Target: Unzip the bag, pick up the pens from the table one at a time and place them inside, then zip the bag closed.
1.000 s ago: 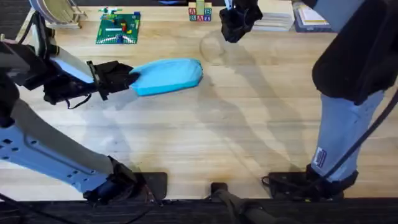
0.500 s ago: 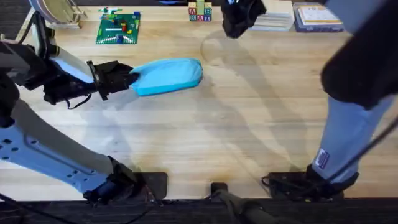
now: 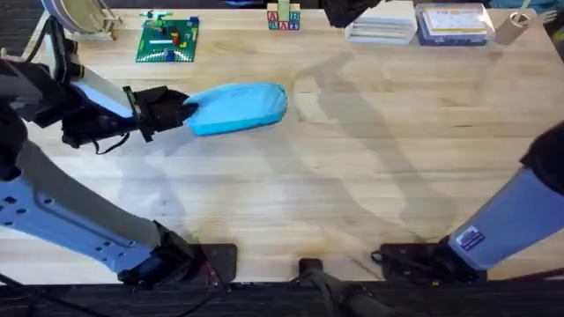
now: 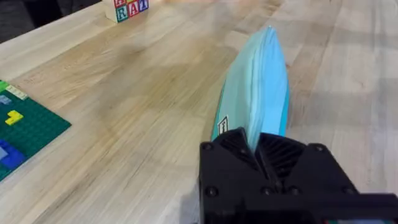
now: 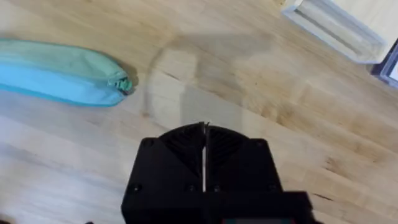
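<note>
We saw the left gripper (image 3: pixel 187 112) pinching the bag's (image 3: pixel 240 108) end left of the table's (image 3: pixel 352 194) middle; the right gripper (image 5: pixel 205 149) appeared closed, empty.

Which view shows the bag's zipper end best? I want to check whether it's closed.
The right wrist view: the bag lies side-on with its free end and a small dark pull at the tip visible. Overhead shows the whole bag but no zipper detail. The left wrist view sees the bag lengthwise from the end the left gripper holds.
</note>
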Controlling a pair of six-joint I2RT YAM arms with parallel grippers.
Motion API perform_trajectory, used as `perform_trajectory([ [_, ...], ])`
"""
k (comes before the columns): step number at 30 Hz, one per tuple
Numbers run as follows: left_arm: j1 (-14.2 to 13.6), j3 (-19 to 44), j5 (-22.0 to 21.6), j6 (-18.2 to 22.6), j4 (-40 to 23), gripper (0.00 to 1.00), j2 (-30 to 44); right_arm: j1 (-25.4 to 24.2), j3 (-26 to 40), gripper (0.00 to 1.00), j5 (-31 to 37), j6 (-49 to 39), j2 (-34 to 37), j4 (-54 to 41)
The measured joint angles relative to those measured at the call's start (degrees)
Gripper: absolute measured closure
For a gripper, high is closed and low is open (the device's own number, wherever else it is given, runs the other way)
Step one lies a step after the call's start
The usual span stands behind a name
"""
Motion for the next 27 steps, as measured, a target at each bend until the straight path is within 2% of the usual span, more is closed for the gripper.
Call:
perform_trajectory([
  [9, -0.02, 0.00, 0.00, 0.00, 0.00, 0.959, 0.00, 0.37, -0.10, 0.967, -0.20, 1.51, -6.12, -4.35],
  [13, 0.00, 0.00, 0.00, 0.00, 0.00, 0.959, 0.00, 0.37, -2.66, 0.965, -0.46, 2.12, -9.22, -4.16],
  [16, -0.02, 0.00, 0.00, 0.00, 0.00, 0.959, 0.00, 0.40, -7.78, 0.966, -0.92, 2.40, -12.11, -2.43],
  [19, 0.00, 0.00, -0.02, 0.00, 0.00, 0.959, 0.00, 0.44, -16.01, 0.967, -1.59, 3.18, -16.21, 2.07],
  [23, 0.00, 0.00, -0.02, 0.00, 0.00, 0.959, 0.00, 0.44, -27.78, 0.967, -4.94, 3.59, -23.34, 8.55],
  [27, -0.02, 0.00, -0.02, 0.00, 0.00, 0.959, 0.00, 0.44, -36.15, 0.966, -8.67, 3.87, -30.52, 11.99],
])
